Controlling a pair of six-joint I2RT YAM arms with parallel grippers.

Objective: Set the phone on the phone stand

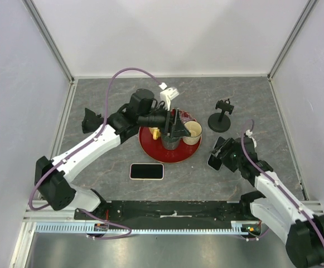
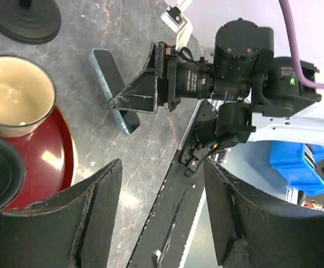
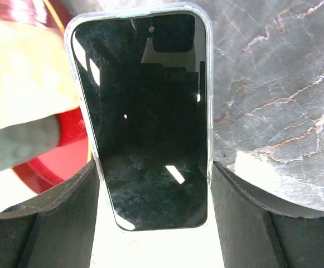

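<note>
A phone (image 3: 145, 111) with a black screen and a clear case stands between the fingers of my right gripper (image 3: 153, 173), and both jaws press on its long sides. The left wrist view shows that phone (image 2: 110, 84) at a slant, low over the table, right of the red tray. My right gripper (image 1: 217, 157) sits below and a little left of the black phone stand (image 1: 222, 117), whose round base (image 2: 28, 19) rests on the table. My left gripper (image 1: 175, 129) hovers over the tray, and its fingers (image 2: 95, 212) stand apart with nothing between them.
A second phone (image 1: 146, 171) lies flat, screen up, near the front of the grey table (image 1: 251, 100). The red tray (image 1: 150, 149) carries a beige cup (image 1: 192, 133) and a dark cup (image 1: 170, 140). White walls close in the back and both sides.
</note>
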